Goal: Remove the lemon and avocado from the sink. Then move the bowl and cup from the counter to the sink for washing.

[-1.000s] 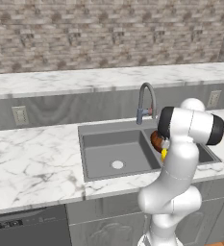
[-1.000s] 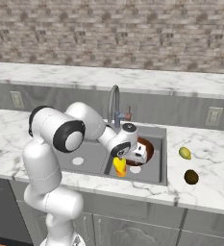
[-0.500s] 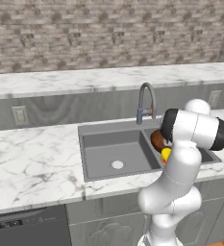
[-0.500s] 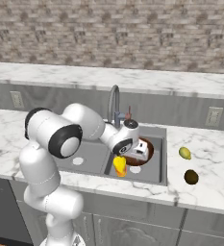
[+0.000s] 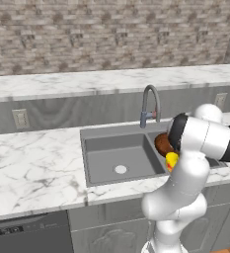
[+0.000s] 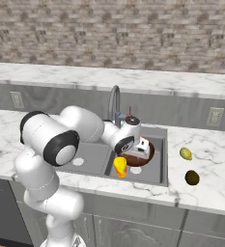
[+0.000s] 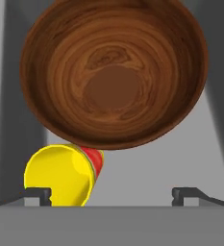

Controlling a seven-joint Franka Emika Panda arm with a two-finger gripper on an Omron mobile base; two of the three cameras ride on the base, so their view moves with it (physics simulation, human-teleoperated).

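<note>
Pincer: we read it as spread wide and empty; both dark tips stand far apart at the lower edge of the hand view, with nothing between them. In the right base view it hangs over the right basin.

Bowl: directly ahead of the pincer, upright, mouth toward the camera. It sits in the right basin of the sink, so we judge it delivered for washing.

Cup: standing upright, mouth toward the pincer, just beside the left tip and tucked against the underside of the bowl's rim; we cannot tell if they touch. In the right base view it lies at the near edge of the same basin, below the pincer. Lying on its side reads like a drop from spread jaws, not a careful set-down.

Lemon: on the surface, well apart from the pincer, off to its right, beyond the sink's rim. Out of the basin as the task wants.

Avocado: on the same surface, near the lemon and closer to the front edge. Also out.

Faucet: behind the pincer, between the basins.

Task status: we judge all four things where they belong; only retreating the arm seems left.

Risk: lifting carelessly could nudge the cup.
</note>
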